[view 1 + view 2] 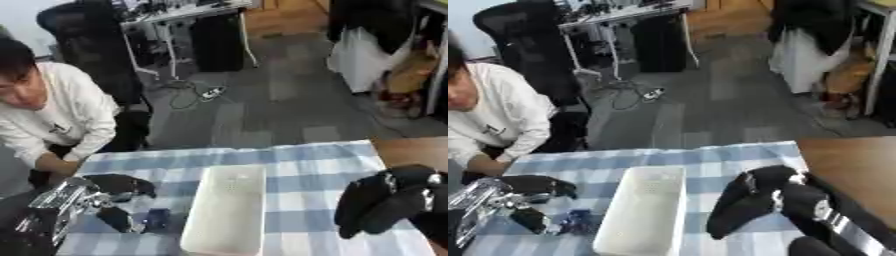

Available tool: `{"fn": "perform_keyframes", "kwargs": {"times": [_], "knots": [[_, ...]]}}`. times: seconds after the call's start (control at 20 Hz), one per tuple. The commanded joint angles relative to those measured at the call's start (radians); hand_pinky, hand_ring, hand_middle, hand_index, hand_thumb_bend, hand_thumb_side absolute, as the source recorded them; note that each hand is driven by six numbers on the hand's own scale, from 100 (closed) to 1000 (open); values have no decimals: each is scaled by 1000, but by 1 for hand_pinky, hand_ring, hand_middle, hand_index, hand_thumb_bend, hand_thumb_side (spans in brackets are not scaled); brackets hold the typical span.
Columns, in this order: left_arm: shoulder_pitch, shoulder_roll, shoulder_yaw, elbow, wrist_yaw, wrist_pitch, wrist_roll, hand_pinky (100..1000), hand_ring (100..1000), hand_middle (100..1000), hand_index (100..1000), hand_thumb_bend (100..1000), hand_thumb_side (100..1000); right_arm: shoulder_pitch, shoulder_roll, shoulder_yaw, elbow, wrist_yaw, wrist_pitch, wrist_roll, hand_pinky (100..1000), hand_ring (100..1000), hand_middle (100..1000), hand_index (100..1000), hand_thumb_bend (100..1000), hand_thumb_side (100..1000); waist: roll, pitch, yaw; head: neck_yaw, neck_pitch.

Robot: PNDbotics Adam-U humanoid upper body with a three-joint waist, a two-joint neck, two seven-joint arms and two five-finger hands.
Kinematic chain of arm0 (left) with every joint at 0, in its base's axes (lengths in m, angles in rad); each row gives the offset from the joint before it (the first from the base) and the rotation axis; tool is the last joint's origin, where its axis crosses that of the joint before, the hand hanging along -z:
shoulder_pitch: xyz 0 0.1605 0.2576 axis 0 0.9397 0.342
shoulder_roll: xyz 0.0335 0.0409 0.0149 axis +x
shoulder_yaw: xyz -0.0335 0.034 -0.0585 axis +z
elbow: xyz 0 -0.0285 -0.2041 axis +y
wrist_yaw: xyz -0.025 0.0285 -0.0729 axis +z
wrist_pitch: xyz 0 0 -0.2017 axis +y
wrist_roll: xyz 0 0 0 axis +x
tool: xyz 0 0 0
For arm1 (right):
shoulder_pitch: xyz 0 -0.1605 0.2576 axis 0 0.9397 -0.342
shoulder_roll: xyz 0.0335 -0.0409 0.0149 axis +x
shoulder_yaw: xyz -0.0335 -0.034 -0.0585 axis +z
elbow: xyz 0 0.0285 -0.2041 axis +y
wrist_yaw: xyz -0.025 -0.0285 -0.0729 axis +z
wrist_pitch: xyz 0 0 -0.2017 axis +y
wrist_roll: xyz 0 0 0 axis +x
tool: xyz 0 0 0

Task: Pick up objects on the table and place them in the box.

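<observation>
A long white box (229, 210) lies lengthwise in the middle of the blue-and-white checked tablecloth (306, 155); nothing shows inside it. A small dark blue thing (157, 219) lies on the cloth just left of the box. My left hand (118, 185) comes in from the lower left. Its fingers reach over the cloth above the blue thing, and its thumb (114, 219) is spread apart beside it, not closed on it. My right hand (745, 200) hangs to the right of the box, fingers relaxed and pointing left, holding nothing.
A bare brown wooden tabletop (850, 160) adjoins the cloth on the right. Beyond the table's far edge are grey floor, a black office chair (87, 35) and a desk.
</observation>
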Motion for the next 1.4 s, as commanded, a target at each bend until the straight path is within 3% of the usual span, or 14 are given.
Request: {"fn": "perform_keyframes", "kwargs": {"times": [0.05,0.4,0.85,1.05,1.15,1.2,1.25,1.3,1.4], "knots": [[-19,18,19,8,-7,-6,2,1000,1000,1000,975,927,784,-25,11,0,-16,-6,3,4,563,553,618,764,100,1000,-5,-14,-4,20,-2],[-14,12,27,35,-46,-3,-7,1000,1000,1000,975,868,721,-35,25,0,-16,-11,8,7,563,554,619,764,100,1000,-5,-7,-19,56,8],[0,10,42,61,-70,0,2,1000,1000,1000,980,821,705,-56,42,1,-16,-18,8,10,562,554,618,764,100,1000,-10,10,-42,101,18],[1,9,44,64,-88,7,18,1000,1000,962,936,700,648,-60,47,0,-16,-19,9,10,562,555,619,765,100,1000,-10,16,-49,108,22],[0,9,46,64,-99,16,28,862,912,903,895,617,609,-61,47,0,-16,-19,9,10,561,555,618,765,100,1000,-9,17,-49,114,36],[0,9,47,64,-102,22,34,843,902,897,892,605,608,-61,47,-1,-16,-19,10,10,561,555,618,765,100,1000,-9,17,-49,117,43],[0,10,49,65,-103,29,39,648,773,819,835,466,595,-60,47,-1,-16,-20,10,10,561,555,617,764,100,1000,-9,17,-48,117,50],[-1,10,50,66,-102,36,44,622,753,801,824,440,596,-60,46,-1,-16,-20,10,11,561,555,617,764,100,1000,-8,17,-48,117,53],[-2,11,53,69,-95,51,53,509,638,704,741,278,586,-59,45,-1,-16,-19,10,11,561,555,617,765,100,1000,-8,16,-46,114,54]]}}
